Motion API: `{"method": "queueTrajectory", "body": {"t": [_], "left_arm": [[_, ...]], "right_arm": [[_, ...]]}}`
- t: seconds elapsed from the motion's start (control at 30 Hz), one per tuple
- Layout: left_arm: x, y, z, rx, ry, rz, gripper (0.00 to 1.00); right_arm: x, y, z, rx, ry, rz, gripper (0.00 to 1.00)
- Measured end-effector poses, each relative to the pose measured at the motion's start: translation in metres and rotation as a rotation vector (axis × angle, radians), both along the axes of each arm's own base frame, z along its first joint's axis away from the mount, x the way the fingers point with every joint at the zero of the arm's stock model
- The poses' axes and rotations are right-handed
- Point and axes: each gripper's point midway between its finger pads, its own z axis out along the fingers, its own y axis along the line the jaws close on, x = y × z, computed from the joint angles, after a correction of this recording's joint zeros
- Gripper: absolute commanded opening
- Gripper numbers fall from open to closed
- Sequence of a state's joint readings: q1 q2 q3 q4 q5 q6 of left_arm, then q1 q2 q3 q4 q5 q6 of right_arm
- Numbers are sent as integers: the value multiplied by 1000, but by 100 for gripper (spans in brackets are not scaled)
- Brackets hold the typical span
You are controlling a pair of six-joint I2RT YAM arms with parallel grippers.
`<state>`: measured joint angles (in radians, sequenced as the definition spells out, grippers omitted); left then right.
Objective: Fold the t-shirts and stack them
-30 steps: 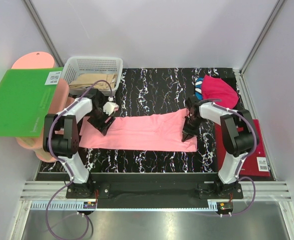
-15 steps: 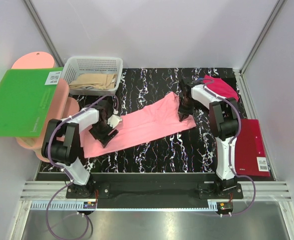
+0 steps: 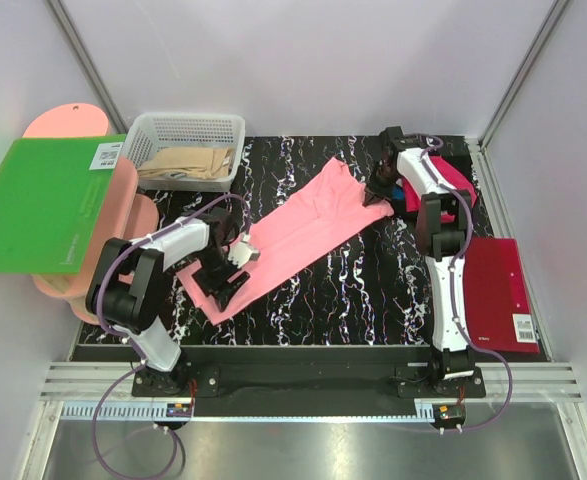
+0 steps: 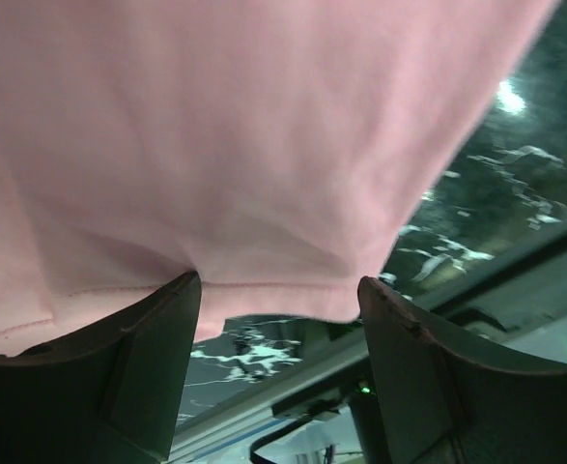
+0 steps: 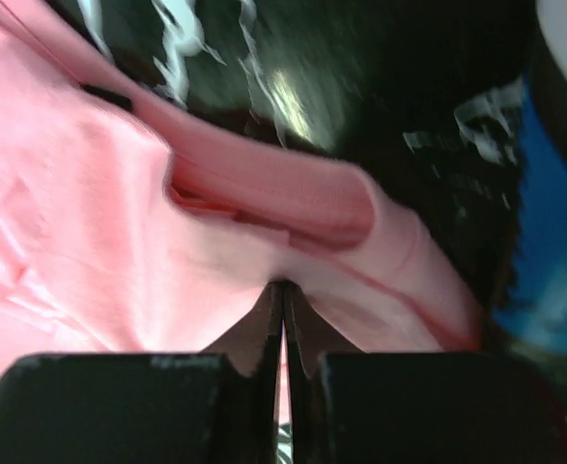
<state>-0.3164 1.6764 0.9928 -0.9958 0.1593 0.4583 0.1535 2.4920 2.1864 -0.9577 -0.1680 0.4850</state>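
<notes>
Fingers of the right gripper [image 3: 374, 196] press down on one end of the salmon-pink t-shirt [image 3: 298, 228], which stretches diagonally across the marbled table [image 3: 373, 290] to the right of the white basket [image 3: 187, 119]. The left gripper [image 3: 229, 287] meets the other end, nearer than the basket. The magenta t-shirt [image 3: 460, 183] lies far right of the basket.

Left wrist view: the fingers [image 4: 148, 377] are spread wide, with the hem lying across their tips, unclamped.

Right wrist view: the jaws are shut tight, pressing on pink cloth, with the blue t-shirt [image 5: 553, 251] beside.

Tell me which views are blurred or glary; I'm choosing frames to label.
Top external: sharp, evenly lit, salmon-pink t-shirt crisp. Left wrist: cloth fairly sharp, one bright glare spot on the table. Right wrist: motion-smeared throughout, glare streak on the table.
</notes>
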Motion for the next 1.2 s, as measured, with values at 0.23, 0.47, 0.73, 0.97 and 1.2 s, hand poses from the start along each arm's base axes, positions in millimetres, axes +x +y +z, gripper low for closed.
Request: {"method": "queueTrajectory", "body": {"t": [0.23, 0.47, 0.73, 0.97, 1.2], "left_arm": [[-22, -28, 13, -124, 120, -29, 71], [-25, -53, 22, -211, 200, -53, 71], [6, -72, 68, -308, 82, -69, 72], [61, -28, 69, -122, -162, 17, 69], [55, 8, 13, 93, -98, 48, 68]], "right_arm": [[51, 14, 3, 92, -107, 33, 8], [69, 17, 6, 139, -166, 69, 10], [63, 20, 17, 171, -160, 102, 9], [11, 40, 65, 110, -121, 167, 8], [-49, 103, 73, 97, -84, 307, 7]]}}
